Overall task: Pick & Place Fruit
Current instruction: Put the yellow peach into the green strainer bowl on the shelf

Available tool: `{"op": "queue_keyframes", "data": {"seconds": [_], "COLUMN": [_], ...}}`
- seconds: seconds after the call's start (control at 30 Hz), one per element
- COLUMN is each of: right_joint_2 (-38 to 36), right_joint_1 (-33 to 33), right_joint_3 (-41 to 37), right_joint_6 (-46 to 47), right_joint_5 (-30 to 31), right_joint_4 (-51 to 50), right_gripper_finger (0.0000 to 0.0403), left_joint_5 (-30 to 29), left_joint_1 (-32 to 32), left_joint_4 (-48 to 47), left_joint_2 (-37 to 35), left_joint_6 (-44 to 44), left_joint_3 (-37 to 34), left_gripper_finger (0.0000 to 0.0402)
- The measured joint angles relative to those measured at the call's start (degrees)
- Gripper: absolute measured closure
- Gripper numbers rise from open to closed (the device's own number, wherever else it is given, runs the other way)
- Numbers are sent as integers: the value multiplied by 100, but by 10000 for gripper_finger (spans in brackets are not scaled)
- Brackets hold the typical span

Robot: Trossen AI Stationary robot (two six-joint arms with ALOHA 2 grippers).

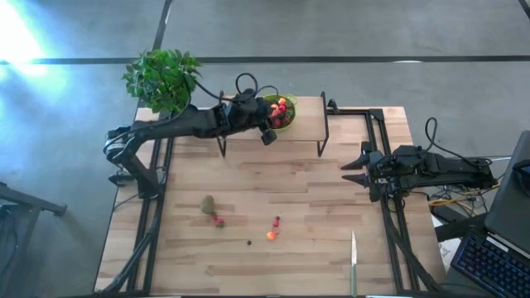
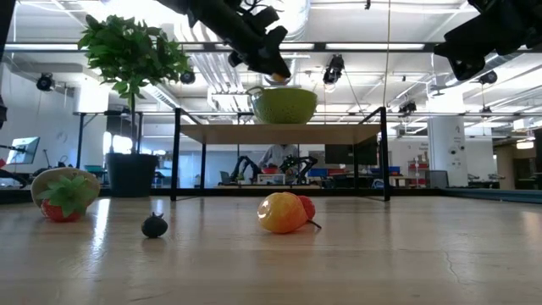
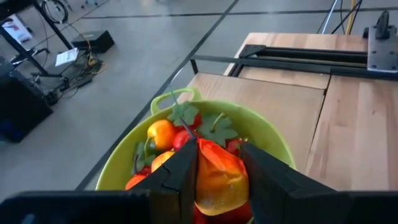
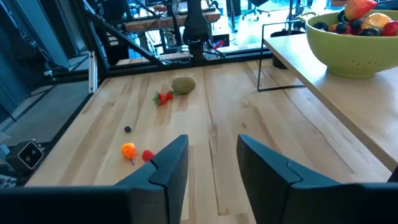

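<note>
High view: left gripper [image 1: 267, 132] hanging at the near rim of the lime-green bowl [image 1: 287, 121] on the raised shelf [image 1: 305, 124], bowl already heaped with fruit. Right gripper [image 1: 354, 167] parked well apart at the table's right edge, pointing in over the boards. Left on the table, well below and away from the left gripper: one brown kiwi [image 1: 208, 204] with two strawberries beside it, one small dark berry [image 1: 248, 243], one orange fruit [image 1: 271, 235] with one red piece [image 1: 277, 221] just beside. Six loose pieces counted. One knife [image 1: 353, 263] near the front edge, below the right gripper.

Low view: five of the six on the boards — kiwi [image 2: 61, 187] and strawberry [image 2: 59, 209] together, dark berry [image 2: 154, 225], orange fruit [image 2: 282, 212] with the red one [image 2: 306, 206] behind it. Bowl [image 2: 284, 105] up on the shelf, left gripper [image 2: 277, 74] directly above it.

Left wrist view: fingers [image 3: 180, 177] clamped on one orange-yellow fruit [image 3: 216, 176], held just over the bowl [image 3: 268, 138] and not yet let go. Beneath, strawberries with green tops, orange and yellow pieces; exact count of the heap impossible.

Right wrist view: fingers [image 4: 168, 163] apart, nothing between them. Ahead, all six leftovers on the table; bowl [image 4: 350, 48] off to one side on the shelf.

Judged progress: most of the fruit delivered, one piece on the point of release, six more to fetch.
</note>
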Motion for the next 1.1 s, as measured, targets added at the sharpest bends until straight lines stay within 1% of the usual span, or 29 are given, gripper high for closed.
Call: {"op": "queue_keyframes", "data": {"seconds": [0.2,0.5,0.77,0.93,1.1], "right_joint_2": [-1,-1,-1,-1,-1], "right_joint_1": [-2,0,-2,-2,-2], "right_joint_3": [0,0,0,0,0], "right_joint_6": [0,0,0,0,0], "right_joint_5": [1,1,1,1,2], "right_joint_4": [0,0,0,0,0], "right_gripper_finger": [291,324,352,362,362], "left_joint_5": [0,0,-2,-2,-2], "left_joint_1": [4,13,15,27,30], "left_joint_4": [-42,-41,-1,60,66], "left_joint_2": [2,11,11,11,11], "left_joint_6": [0,11,280,131,117], "left_joint_3": [-38,-285,-358,-358,-358], "left_gripper_finger": [284,285,274,257,222]}}
